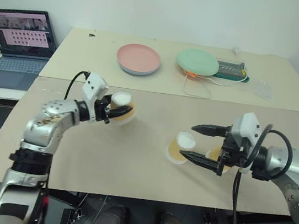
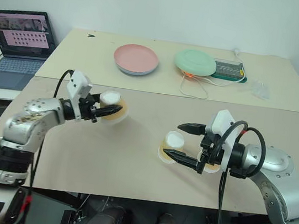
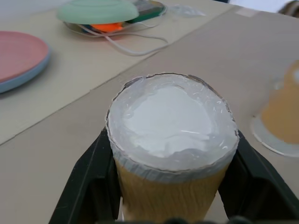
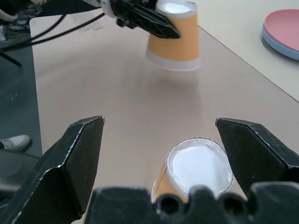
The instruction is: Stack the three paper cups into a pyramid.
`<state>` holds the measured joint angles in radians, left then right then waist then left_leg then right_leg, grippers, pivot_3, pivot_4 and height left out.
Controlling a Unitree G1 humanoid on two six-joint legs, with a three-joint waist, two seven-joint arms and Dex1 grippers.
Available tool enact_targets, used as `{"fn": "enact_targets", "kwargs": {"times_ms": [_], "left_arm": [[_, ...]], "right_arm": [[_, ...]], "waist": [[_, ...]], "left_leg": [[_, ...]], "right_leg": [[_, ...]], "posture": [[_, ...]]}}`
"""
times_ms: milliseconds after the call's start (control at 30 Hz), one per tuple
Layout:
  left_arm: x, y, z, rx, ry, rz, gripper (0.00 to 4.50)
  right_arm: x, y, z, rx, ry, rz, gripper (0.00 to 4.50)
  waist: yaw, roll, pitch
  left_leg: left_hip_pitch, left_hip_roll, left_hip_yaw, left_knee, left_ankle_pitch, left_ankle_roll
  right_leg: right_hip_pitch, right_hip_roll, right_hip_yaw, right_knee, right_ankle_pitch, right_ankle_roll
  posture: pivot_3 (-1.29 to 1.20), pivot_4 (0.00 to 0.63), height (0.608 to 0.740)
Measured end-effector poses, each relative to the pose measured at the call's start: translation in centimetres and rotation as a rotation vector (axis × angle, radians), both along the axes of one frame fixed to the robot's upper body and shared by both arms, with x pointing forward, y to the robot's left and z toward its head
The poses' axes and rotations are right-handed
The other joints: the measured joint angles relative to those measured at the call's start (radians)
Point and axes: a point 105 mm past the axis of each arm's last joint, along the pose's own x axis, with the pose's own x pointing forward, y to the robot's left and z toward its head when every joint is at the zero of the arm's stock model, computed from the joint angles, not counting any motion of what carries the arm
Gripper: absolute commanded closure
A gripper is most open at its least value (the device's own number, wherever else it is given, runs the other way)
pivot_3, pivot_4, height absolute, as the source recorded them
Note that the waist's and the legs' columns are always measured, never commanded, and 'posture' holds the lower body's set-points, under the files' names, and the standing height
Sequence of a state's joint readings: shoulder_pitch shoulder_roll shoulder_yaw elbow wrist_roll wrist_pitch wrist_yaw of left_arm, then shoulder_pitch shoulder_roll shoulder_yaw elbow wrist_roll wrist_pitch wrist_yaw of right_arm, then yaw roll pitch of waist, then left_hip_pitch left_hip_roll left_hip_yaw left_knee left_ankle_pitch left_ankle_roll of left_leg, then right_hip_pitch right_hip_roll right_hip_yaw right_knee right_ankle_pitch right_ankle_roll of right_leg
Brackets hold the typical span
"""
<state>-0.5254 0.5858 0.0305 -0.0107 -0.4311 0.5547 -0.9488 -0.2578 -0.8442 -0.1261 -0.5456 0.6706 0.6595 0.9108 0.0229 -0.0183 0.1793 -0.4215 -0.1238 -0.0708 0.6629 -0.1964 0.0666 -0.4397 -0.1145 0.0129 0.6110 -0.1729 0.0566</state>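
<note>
One paper cup [image 1: 122,98] hangs upside down and slightly tilted just above the tan table [image 1: 131,159], left of centre. My left gripper [image 1: 122,112] is shut on its sides; its black fingers [image 3: 91,182] press the cup [image 3: 170,140] from both sides. A second paper cup [image 1: 181,146] stands upside down on the table right of centre, just off the tips of my right gripper [image 1: 198,144], which is open and touches nothing. The right wrist view shows this cup [image 4: 196,170] low between the spread fingers [image 4: 79,149]. The third paper cup [image 1: 214,153] stands behind those fingers, partly hidden.
A pink plate [image 1: 138,58] and a green plate [image 1: 197,62] lie at the back of the table, with a white cable [image 1: 197,88], a dark tray [image 1: 231,69] and clear plastic wrap [image 1: 264,90]. An open laptop [image 1: 20,43] sits on a side desk at the left.
</note>
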Motion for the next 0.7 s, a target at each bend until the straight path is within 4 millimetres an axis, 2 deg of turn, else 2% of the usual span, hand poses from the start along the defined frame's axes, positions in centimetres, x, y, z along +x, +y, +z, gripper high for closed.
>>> {"fn": "enact_targets", "kwargs": {"times_ms": [133,300,533,700], "left_arm": [[-1.3,-1.3,-1.6,0.054,0.064,-0.127,2.20],[-1.5,-3.4,-3.0,0.071,0.087,-0.201,2.20],[-2.1,-6.9,-3.3,0.042,0.071,-0.307,2.20],[-2.1,-8.1,-3.9,0.046,0.079,-0.338,2.20]], "right_arm": [[0.2,0.0,0.0,0.005,-0.005,-0.004,0.00],[0.4,-0.2,0.0,-0.001,-0.011,-0.021,0.00],[0.5,-0.5,0.0,0.002,-0.019,-0.052,0.00],[0.3,-0.9,0.1,0.002,-0.030,-0.076,0.00]], "waist": [[-0.001,0.000,0.000],[-0.004,0.000,0.000],[-0.006,0.000,0.000],[-0.010,0.000,0.000]], "left_leg": [[0.000,0.000,0.000,0.000,0.000,0.000],[0.000,0.000,0.000,0.000,0.000,0.000],[0.000,0.000,0.000,0.000,0.000,0.000],[0.000,0.000,0.000,0.000,0.000,0.000]], "right_leg": [[0.000,0.000,0.000,0.000,0.000,0.000],[0.000,0.000,0.000,0.000,0.000,0.000],[0.000,-0.001,0.001,0.000,0.000,0.000],[0.000,0.000,0.001,0.000,0.000,0.000]], "posture": [[0.00,0.150,0.715],[0.00,0.150,0.715],[0.00,0.150,0.715],[0.00,0.150,0.715]]}}
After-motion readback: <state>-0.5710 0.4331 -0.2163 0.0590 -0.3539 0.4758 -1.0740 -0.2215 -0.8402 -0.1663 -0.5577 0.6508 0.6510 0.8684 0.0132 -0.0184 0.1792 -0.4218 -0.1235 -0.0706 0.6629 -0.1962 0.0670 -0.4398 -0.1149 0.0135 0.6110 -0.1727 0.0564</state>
